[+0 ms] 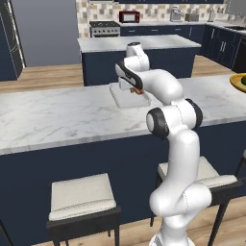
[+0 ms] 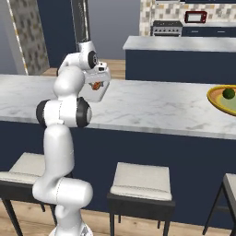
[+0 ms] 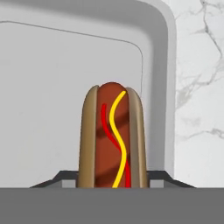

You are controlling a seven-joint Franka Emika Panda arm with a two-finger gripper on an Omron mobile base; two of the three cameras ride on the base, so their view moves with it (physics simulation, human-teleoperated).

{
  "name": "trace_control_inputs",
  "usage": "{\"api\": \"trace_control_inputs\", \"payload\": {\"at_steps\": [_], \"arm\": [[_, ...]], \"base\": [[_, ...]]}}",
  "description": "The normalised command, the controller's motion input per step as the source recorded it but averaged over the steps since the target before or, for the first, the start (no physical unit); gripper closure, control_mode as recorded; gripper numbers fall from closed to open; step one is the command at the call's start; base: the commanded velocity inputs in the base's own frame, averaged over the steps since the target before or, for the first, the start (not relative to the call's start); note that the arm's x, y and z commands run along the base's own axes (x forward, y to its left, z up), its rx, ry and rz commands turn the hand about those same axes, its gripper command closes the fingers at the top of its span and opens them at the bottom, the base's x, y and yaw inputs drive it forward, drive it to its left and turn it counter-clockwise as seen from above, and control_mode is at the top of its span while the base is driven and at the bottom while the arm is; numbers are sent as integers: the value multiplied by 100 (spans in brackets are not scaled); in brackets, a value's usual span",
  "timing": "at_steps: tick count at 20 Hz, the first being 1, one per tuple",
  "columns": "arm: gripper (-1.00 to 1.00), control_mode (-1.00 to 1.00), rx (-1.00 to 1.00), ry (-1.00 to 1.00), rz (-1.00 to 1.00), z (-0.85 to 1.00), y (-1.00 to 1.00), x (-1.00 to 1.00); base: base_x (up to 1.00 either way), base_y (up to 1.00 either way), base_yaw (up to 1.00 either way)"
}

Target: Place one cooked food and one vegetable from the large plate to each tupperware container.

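My gripper [image 1: 138,91] is shut on a hot dog [image 3: 112,140], a sausage in a bun with red and yellow sauce lines. It hangs just above a white tupperware container [image 1: 124,99] on the marble counter. In the hand view the hot dog stands between my fingertips [image 3: 65,177] over the container floor [image 3: 48,96], near its right wall. From the right base the gripper [image 2: 96,85] sits over the same container [image 2: 97,96]. The large plate [image 2: 220,102], yellow-rimmed, lies far to the right with a green vegetable [image 2: 229,93] on it; its edge [image 1: 238,82] also shows from the left base.
The long marble counter [image 1: 57,115] runs across in front of me, with stools [image 1: 81,197] tucked below it. A second island [image 1: 139,45] stands behind, and a stove [image 1: 104,28] and red microwave [image 1: 129,17] line the back wall.
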Motion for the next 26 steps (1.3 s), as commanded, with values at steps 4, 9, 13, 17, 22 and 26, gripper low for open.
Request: {"api": "trace_control_inputs", "payload": {"at_steps": [4, 9, 13, 17, 22, 26], "arm": [[-100, -100, 0, 0, 0, 0, 0, 0], [-100, -100, 0, 0, 0, 0, 0, 0], [-100, -100, 0, 0, 0, 0, 0, 0], [-100, -100, 3, -22, 0, 21, -1, -49], [-100, -100, 13, -44, 0, 48, -13, -99], [-100, -100, 17, -53, 0, 48, -18, -100]], "base": [[0, 0, 0], [0, 0, 0], [0, 0, 0], [0, 0, 0], [0, 0, 0], [0, 0, 0]]}}
